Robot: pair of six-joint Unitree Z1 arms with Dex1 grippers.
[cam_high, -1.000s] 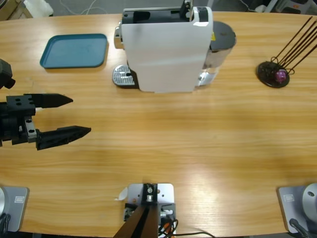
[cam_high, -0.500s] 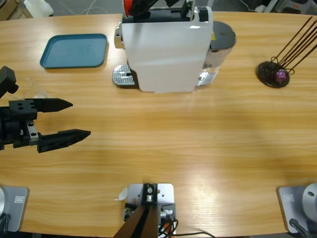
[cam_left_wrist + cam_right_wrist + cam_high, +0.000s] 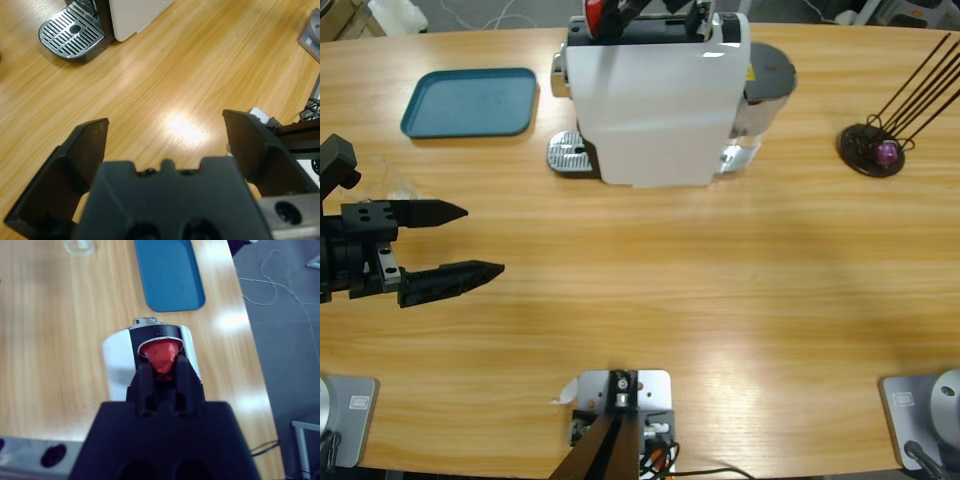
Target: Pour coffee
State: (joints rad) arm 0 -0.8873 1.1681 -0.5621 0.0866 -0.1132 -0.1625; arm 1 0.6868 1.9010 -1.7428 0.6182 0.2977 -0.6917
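The white coffee machine (image 3: 655, 95) stands at the table's far middle, its steel drip grate (image 3: 568, 155) on its left side. Above the machine's top, my right gripper (image 3: 610, 10) is shut on a red capsule (image 3: 161, 357). My left gripper (image 3: 485, 238) hovers open at the table's left, holding nothing. In the left wrist view the left gripper (image 3: 165, 122) faces bare wood, with the grate (image 3: 72, 30) ahead. A clear glass tumbler (image 3: 79, 245) stands left of the machine, faint beside the left arm (image 3: 398, 186). The coffee is not visible.
A blue tray (image 3: 470, 102) lies at the far left, also in the right wrist view (image 3: 170, 272). At the far right, a black wire capsule stand (image 3: 875, 150) holds a purple capsule (image 3: 887, 152). A grey water tank (image 3: 768, 75) sits on the machine's right.
My right gripper has come in over the machine's top with the red capsule. The left gripper has barely shifted and stays open.
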